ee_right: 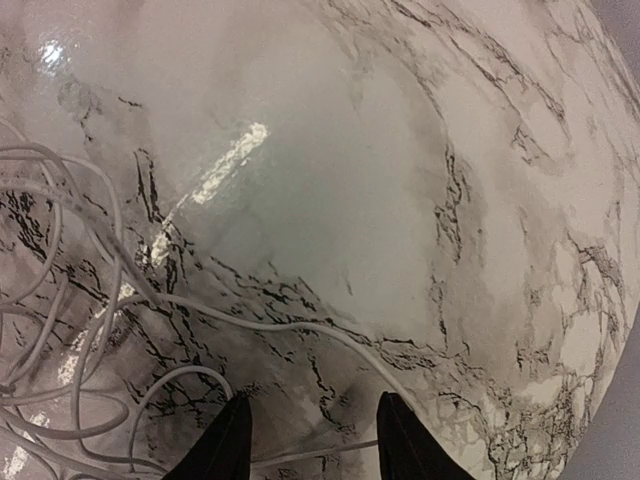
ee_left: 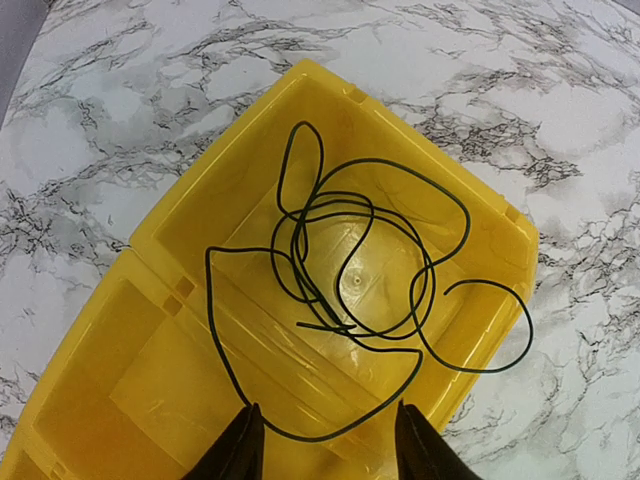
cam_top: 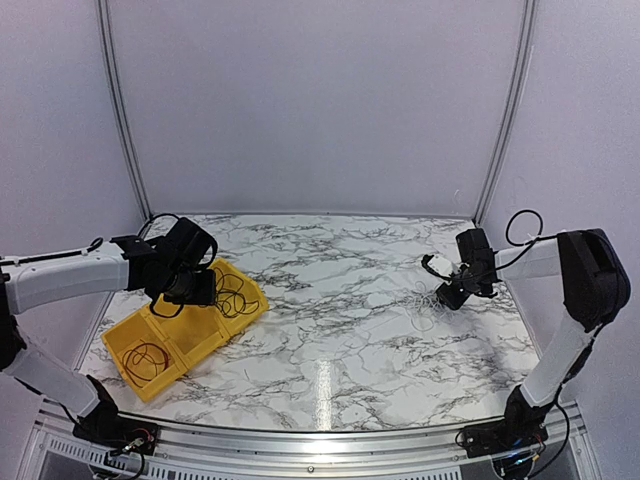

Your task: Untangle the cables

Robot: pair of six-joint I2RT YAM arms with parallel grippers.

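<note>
Here, the left end effector (ee_left: 330, 452) is held over a yellow bin (ee_left: 150, 390) that is set on the left side of the marbled surface (cam_top: 340, 310); its fingers are parted, and nothing is gripped between them. A black cable (ee_left: 315, 295) is seen in loose overlapping loops in the bin's far compartment; most of it lies on the compartment floor, while one curved end hangs out over the rim and above the surface. A second, reddish-brown coil (cam_top: 147, 360) is lodged in the near compartment, apart from the first and divided from it by the bin's inner wall.

The right end effector (ee_right: 312, 447) is lowered close to the surface on the right side; its fingers are likewise spread, and nothing is clamped. The white cables (cam_top: 425, 298) are heaped in a small tangle just beside it, towards the middle of the surface. In the right wrist view the loops are bunched at the left, and one strand (ee_right: 270, 323) is drawn out of the heap towards the fingertips; a further pale length crosses the gap between the tips, though whether it is touched by either cannot be told. The white tangle and the bin are kept well apart.
</note>
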